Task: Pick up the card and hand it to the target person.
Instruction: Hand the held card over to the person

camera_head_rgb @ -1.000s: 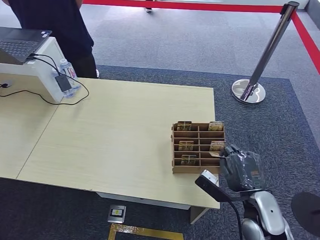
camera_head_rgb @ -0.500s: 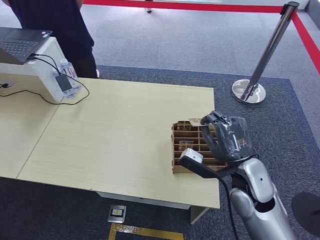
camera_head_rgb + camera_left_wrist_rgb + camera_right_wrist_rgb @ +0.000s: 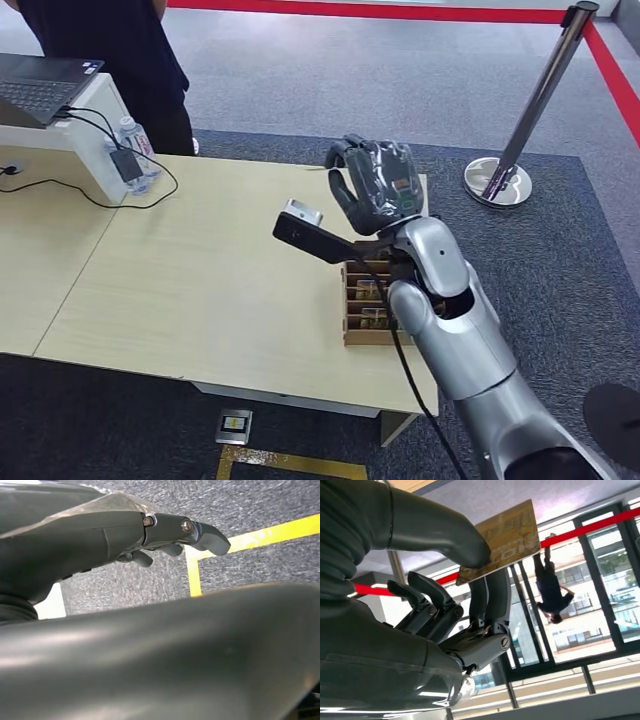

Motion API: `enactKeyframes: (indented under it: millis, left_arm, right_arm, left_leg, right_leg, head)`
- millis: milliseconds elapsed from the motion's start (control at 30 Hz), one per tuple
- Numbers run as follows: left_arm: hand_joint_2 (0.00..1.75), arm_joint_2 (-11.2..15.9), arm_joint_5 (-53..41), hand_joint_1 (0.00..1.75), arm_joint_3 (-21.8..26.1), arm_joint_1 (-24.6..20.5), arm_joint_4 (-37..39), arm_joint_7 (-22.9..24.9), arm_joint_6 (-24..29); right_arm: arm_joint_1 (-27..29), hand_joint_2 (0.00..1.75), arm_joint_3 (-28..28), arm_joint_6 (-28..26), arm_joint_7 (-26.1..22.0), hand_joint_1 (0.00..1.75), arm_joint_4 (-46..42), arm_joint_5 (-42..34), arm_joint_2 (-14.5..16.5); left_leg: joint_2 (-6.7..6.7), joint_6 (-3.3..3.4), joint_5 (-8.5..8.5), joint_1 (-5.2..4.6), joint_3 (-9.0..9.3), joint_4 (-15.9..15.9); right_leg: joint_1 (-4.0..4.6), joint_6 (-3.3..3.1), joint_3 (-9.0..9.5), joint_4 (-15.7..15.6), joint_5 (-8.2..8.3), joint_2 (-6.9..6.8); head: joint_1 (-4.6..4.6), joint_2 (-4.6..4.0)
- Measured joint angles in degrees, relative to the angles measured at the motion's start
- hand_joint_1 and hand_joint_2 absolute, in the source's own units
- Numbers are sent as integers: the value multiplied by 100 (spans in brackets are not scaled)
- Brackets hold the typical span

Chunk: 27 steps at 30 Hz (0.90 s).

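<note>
Tan printed card pinched in our right hand, raised above brown wooden slotted box; dark-clothed person far beyond box, across pale wooden surface. Left hand hangs, grasping nothing.

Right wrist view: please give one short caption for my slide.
Robot hand pinches a card between thumb and fingers, held up against windows and a red barrier band.

Right hand holds a tan card, pinched between the thick grey thumb on one face and dark fingers on the other. Card flat-on to the camera, most of it free beyond the grip. Remaining fingers curled apart from the card. Behind: red barrier tape, dark-framed windows, a distant person.
</note>
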Motion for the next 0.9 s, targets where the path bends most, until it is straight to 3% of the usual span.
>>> enactKeyframes:
  millis: [133, 267, 467, 900]
  left_arm:
    - [0, -1, -36, 0, -4, -11, 0, 52, 4]
    - [0, -7, -7, 0, -4, -30, 0, 51, 48]
    - [0, -9, 57, 0, -2, -7, 0, 100, 85]
    - [0, -7, 98, 0, 17, 41, 0, 141, 96]
  right_arm:
    - [-588, 175, 227, 17, -79, 168, 858, -187, 591]
    - [-1086, 175, 752, -35, 83, 0, 1587, -954, 1047]
    - [-1319, 175, 1135, -312, 106, 0, 2092, -1344, 1224]
    - [-1194, 175, 1188, -408, -16, 0, 2443, -1094, 1188]
  left_leg:
    - [1, -2, 1, 0, -5, 0]
    - [0, -2, 1, 0, -12, 0]
    - [0, -2, 1, -1, -13, 0]
    - [0, -2, 1, 0, -12, 1]
  right_leg:
    - [2, -1, -9, 5, 0, 0]
    - [3, -1, -16, 4, 0, 0]
    - [2, -1, -15, 0, 1, 0]
    - [3, -2, -18, -1, 1, 0]
  head:
    - [0, 0]
    - [-1, 0]
    - [0, 0]
    - [0, 0]
